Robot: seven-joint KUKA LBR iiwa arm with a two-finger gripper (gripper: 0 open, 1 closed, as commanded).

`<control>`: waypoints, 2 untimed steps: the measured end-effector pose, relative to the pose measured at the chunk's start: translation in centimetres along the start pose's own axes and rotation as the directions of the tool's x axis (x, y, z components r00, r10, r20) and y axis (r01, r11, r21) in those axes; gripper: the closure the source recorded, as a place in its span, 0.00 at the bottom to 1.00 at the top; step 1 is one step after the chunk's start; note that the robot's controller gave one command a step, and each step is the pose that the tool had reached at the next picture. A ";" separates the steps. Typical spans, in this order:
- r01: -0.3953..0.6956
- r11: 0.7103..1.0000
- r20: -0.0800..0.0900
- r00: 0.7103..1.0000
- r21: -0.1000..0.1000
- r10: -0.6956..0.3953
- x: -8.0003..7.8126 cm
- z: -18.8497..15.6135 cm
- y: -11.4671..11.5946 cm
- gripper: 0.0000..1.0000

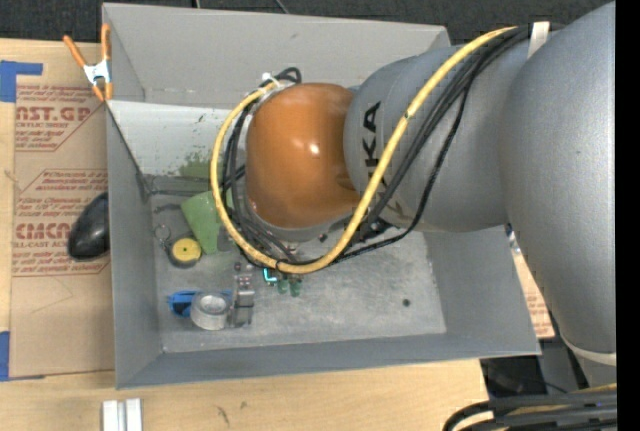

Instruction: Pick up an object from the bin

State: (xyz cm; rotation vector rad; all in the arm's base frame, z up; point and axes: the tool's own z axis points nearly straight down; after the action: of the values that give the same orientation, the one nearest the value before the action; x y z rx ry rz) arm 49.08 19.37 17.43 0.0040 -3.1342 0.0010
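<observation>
— Which thing is the arm over?
— Hard to say. The orange cover (300,154) and its cables (232,169) hide most of the gripper (268,271); open or closed, I cannot tell. Nearest lies a pale green piece (203,219), left of centre in the bin (400,314), its right side under the cables.
— Its long axis?
— Roughly far-to-near, leaning slightly. Which end leads, I can't make out.
— Anything around it?
— A yellow disc (183,251) just beside its near end. Further forward, a blue piece (182,302) touches a silver ring (210,311).
</observation>
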 end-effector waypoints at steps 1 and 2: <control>-0.049 0.999 0.000 0.999 0.001 0.049 0.0 10.1 0.4 0.00; -0.050 0.999 0.010 0.999 -0.004 0.050 -0.3 9.5 0.5 1.00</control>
State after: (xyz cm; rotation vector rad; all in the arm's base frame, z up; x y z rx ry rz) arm 49.32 19.87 7.93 -0.0744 -3.1438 -0.0041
